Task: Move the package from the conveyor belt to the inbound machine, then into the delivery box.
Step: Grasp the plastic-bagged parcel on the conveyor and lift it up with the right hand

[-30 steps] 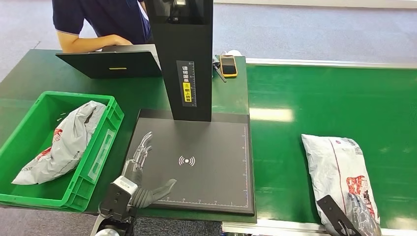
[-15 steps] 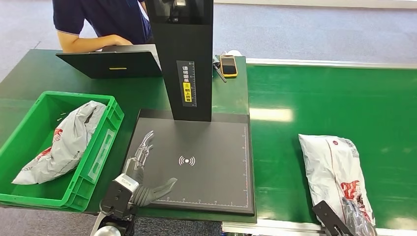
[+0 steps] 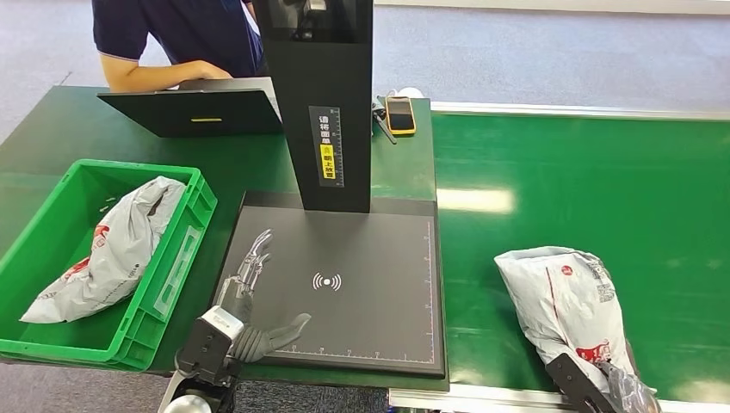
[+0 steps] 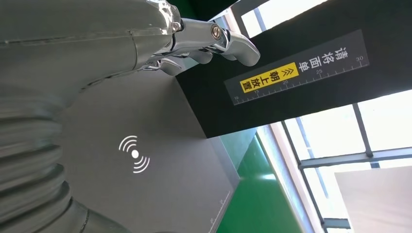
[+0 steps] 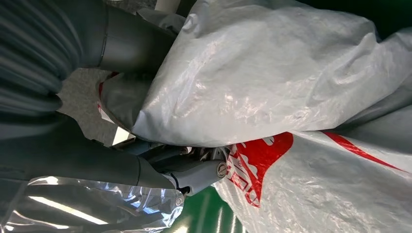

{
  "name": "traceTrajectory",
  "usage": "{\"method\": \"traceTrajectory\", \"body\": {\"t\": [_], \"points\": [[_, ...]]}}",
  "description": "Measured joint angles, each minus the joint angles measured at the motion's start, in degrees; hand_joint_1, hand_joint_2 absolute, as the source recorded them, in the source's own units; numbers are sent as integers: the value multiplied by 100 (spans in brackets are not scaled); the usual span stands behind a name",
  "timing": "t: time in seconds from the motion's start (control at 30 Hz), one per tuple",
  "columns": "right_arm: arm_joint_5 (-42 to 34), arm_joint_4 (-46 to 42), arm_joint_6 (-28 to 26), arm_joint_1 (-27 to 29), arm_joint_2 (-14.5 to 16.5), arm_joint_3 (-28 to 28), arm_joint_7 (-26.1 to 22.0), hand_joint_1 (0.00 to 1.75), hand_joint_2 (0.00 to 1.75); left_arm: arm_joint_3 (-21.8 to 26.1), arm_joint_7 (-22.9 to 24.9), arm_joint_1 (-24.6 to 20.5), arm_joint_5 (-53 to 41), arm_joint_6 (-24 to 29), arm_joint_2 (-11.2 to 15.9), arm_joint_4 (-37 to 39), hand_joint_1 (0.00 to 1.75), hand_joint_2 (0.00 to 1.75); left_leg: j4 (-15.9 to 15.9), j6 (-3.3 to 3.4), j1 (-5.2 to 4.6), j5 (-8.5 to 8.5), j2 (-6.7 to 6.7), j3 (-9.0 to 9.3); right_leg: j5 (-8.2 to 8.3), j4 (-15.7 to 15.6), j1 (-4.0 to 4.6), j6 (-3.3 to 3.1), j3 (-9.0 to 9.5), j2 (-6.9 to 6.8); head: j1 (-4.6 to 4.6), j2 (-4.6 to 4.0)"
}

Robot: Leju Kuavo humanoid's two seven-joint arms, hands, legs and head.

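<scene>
A white-grey plastic package [image 3: 558,303] with red print lies crumpled on the green conveyor belt [image 3: 585,172], near its front edge. My right hand [image 3: 603,391] grips the package's near end at the bottom right. The right wrist view shows the package [image 5: 291,87] bunched over that hand [image 5: 189,172], with its fingers under the plastic. My left hand [image 3: 245,292] hovers open over the left part of the inbound machine's black pad [image 3: 370,258], fingers spread and holding nothing. In the left wrist view, its fingers [image 4: 218,41] reach toward the machine's black column [image 4: 291,82].
The green delivery box [image 3: 182,258] stands left of the pad with another grey package [image 3: 112,245] inside. Behind the pad rises the black column [image 3: 318,103]. A laptop [image 3: 202,112], a person [image 3: 172,34] and a phone [image 3: 399,114] are at the back.
The package has slid left toward the pad and bunched up, its near end drawn along by my right hand. My left hand has stayed put.
</scene>
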Motion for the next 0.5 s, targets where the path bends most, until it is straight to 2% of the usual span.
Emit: {"method": "traceTrajectory", "body": {"t": [0.23,0.37,0.5], "points": [[21,-4,-207,-17,36,-13,-91,175,175,-1,-9,7,2,32,16,0,0,175,0,1,0,-1,-1,-4,-1,0,-1,1,0,-1,1,0],[-299,-15,-761,-88,136,-117,-307,175,175,-1,-14,93,2,139,19,-2,0,175,0,1,-1,-2,0,-5,-1,0,-2,1,0,0,1,0],[-1055,-188,-1428,-182,322,-348,-736,175,175,-15,-15,189,0,217,19,-9,0,175,0,2,-1,-1,0,-3,0,0,-3,1,0,0,1,0]]}}
